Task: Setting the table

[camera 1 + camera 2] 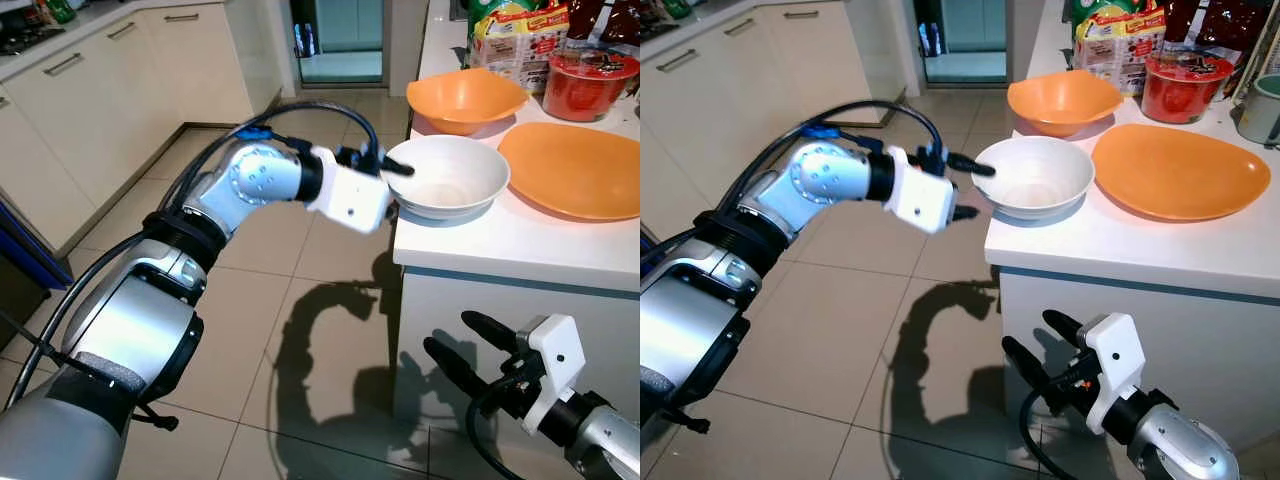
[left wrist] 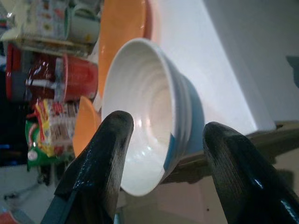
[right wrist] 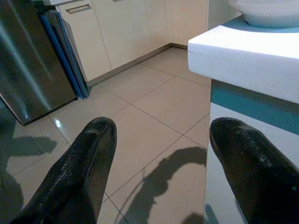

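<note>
A white bowl (image 1: 452, 176) sits at the near left corner of the white counter (image 1: 500, 242). My left gripper (image 1: 394, 190) is open at the bowl's left rim, with one black finger (image 1: 972, 165) above the rim and the other below it. In the left wrist view the bowl (image 2: 149, 107) stands between the spread fingers (image 2: 114, 140). Behind it are an orange bowl (image 1: 465, 98) and, to the right, an orange plate (image 1: 575, 170). My right gripper (image 1: 455, 345) hangs open, low in front of the counter's side, holding nothing.
A red lidded tub (image 1: 583, 82) and snack packets (image 1: 515, 38) stand at the back of the counter. Cream kitchen cabinets (image 1: 100, 90) line the left. Tiled floor (image 1: 290, 260) lies between them. A steel appliance (image 3: 28, 60) stands low at the left.
</note>
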